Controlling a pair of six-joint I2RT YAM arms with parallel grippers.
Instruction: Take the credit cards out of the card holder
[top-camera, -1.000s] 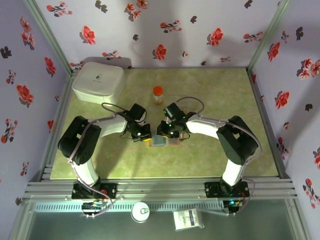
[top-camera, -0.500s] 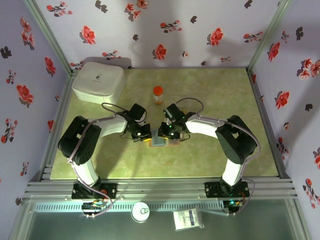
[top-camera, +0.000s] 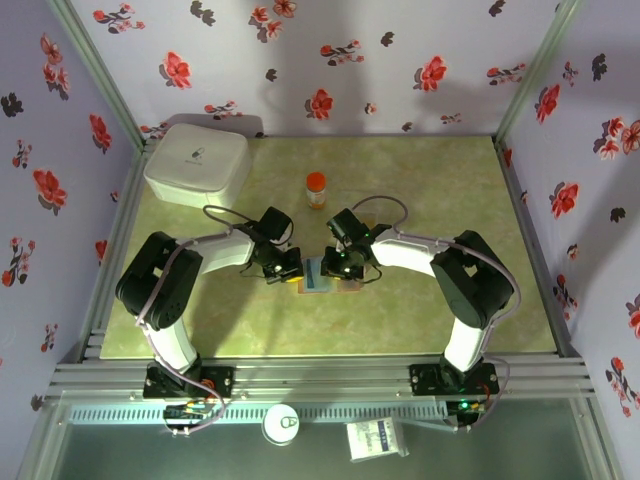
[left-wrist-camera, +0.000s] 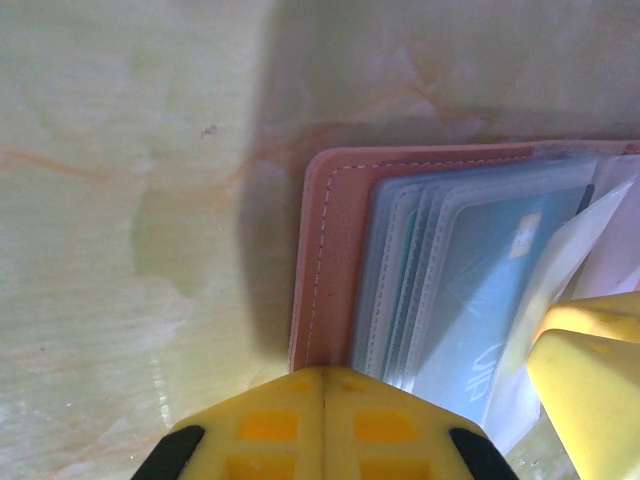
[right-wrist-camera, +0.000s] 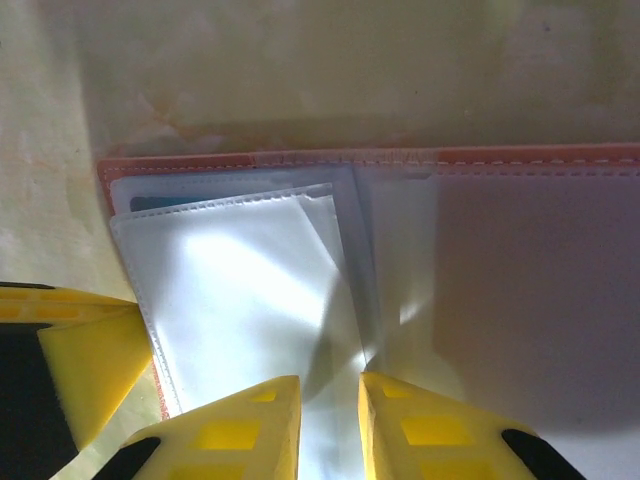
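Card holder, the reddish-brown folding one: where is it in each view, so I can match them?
Top external: the reddish-brown leather-like folding card holder lies open mid-table, nearer than the orange-lidded jar.
Left wrist: right half of the picture; its stitched leather border runs up the centre.
Right wrist: middle and lower picture, clear plastic sleeves on top.
Shared landmark: that stitched border, along the top in the right wrist view.

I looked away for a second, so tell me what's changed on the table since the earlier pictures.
The right gripper edged slightly right, away from the left gripper, and came down a little. One sleeve lies between its jaws, but a grip isn't certain. The left gripper, shut at the edge of the holder, stayed put, as did the holder, the bottle and the box.
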